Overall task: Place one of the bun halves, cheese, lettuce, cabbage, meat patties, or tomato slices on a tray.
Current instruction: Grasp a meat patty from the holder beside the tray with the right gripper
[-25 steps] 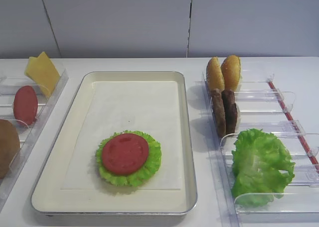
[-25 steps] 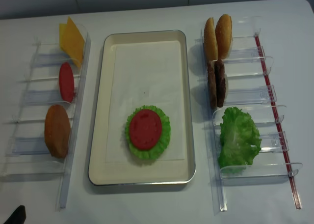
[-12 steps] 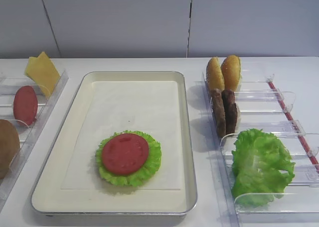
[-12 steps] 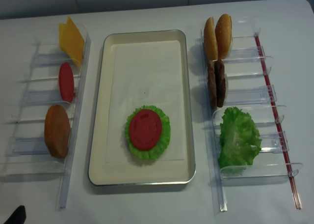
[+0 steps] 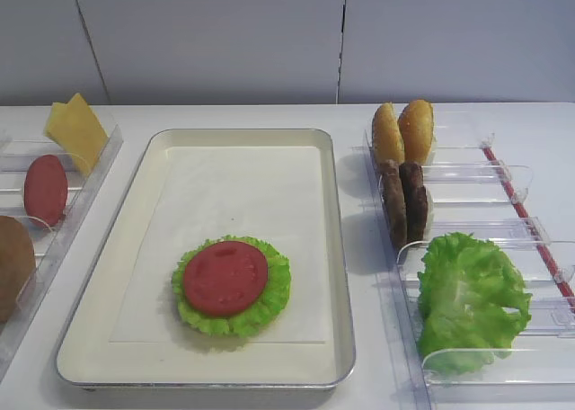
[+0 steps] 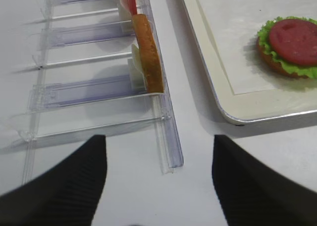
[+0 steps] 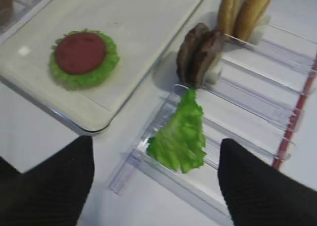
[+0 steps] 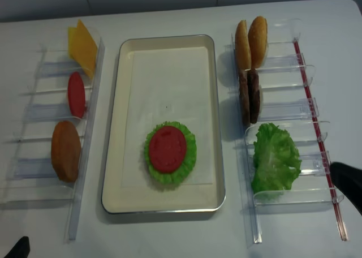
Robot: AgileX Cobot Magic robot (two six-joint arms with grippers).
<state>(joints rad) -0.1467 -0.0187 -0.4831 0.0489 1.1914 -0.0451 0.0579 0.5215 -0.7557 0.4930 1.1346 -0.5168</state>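
Only the left wrist view showed a bun [image 6: 285, 62] under the tray's [image 6: 233, 107] lettuce [image 6: 290, 70]; both tools, right [image 7: 156, 186] and left [image 6: 158, 186], gaped empty.

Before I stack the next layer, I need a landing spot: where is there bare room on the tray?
The far half of the tray, from the far rim down to the lettuce and tomato slice stack, is bare liner. Narrow bare strips flank the stack. It is crowded in the right rack: bun halves, meat patties, and a loose lettuce leaf.
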